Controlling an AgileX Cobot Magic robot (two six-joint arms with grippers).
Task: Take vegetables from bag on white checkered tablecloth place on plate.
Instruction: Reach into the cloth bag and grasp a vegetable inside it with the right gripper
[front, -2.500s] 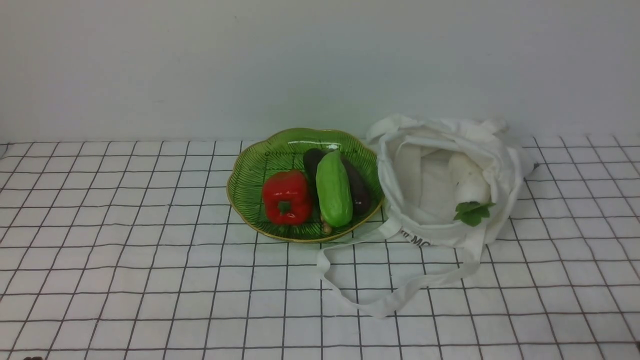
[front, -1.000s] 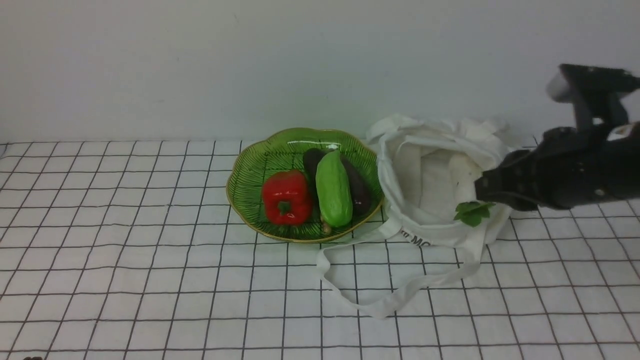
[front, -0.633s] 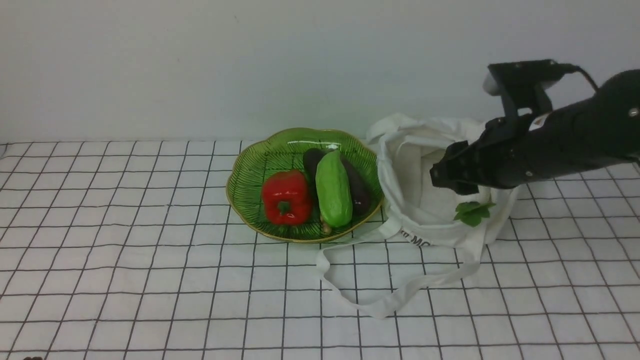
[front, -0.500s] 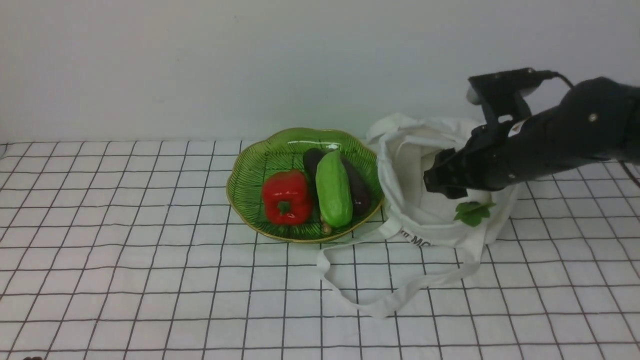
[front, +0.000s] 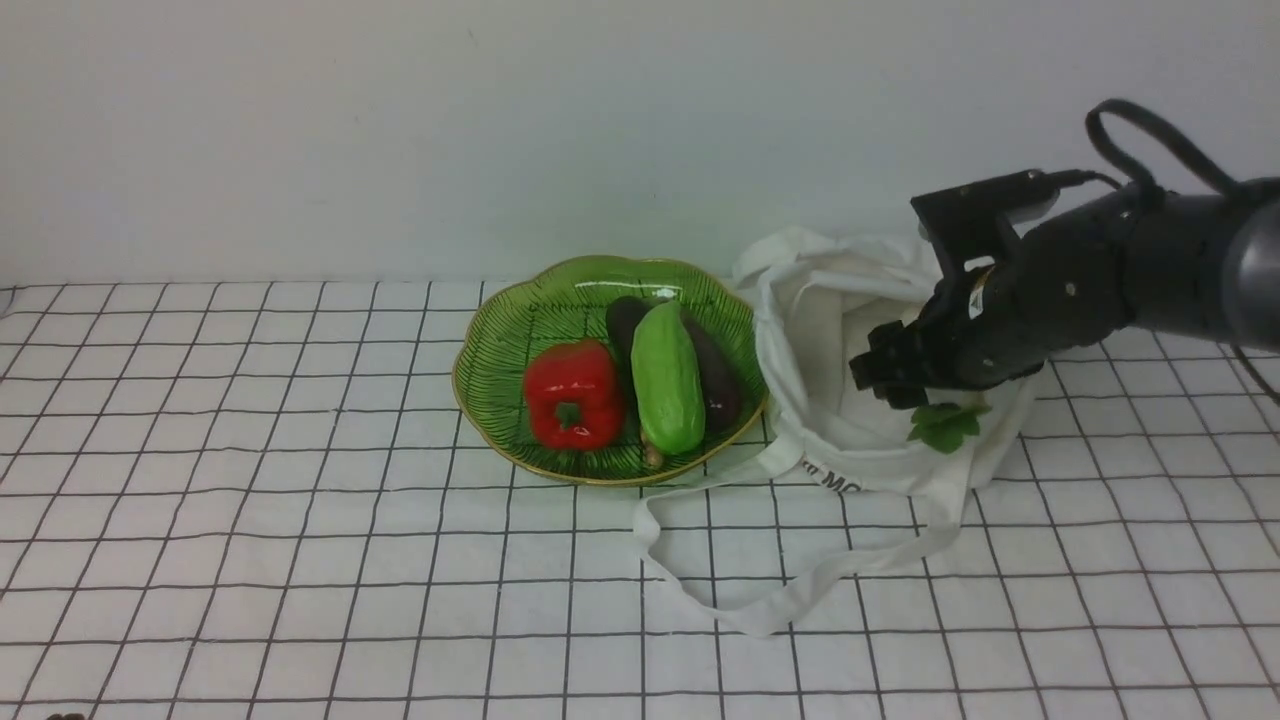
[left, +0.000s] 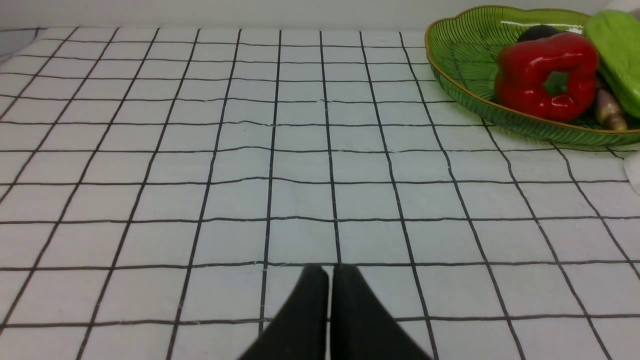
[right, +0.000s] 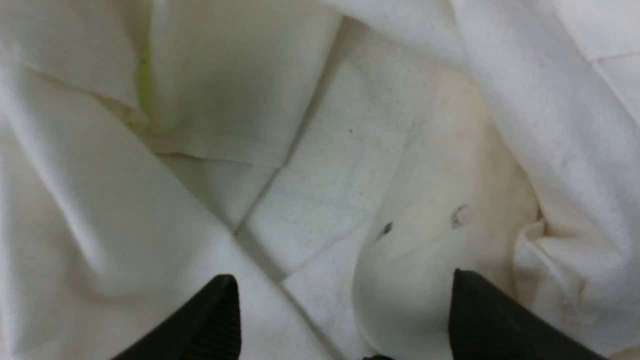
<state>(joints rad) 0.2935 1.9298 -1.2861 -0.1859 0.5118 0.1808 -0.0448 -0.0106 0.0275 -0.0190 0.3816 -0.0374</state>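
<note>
The white cloth bag (front: 850, 430) lies open on the checkered tablecloth (front: 300, 500), right of the green plate (front: 490, 340). My right gripper (front: 880, 375) reaches into the bag's mouth. Only the radish's green leaves (front: 945, 422) show in the front view; the arm hides its body. In the right wrist view the white radish (right: 440, 200) lies among the bag's folds (right: 125, 200), and my right gripper (right: 341, 280) is open above it, one fingertip (right: 457, 280) over the radish. My left gripper (left: 330, 272) is shut and empty, low over the cloth.
The plate holds a red bell pepper (front: 572, 392), a light green cucumber (front: 667, 378) and a dark eggplant (front: 722, 385). The bag's long strap (front: 760, 610) loops over the cloth in front. The plate (left: 450, 85) also shows in the left wrist view.
My right arm came in from the right, swung left over the bag and lowered its gripper into the bag's mouth, covering the radish's body. The vegetables and the plate have not moved.
</note>
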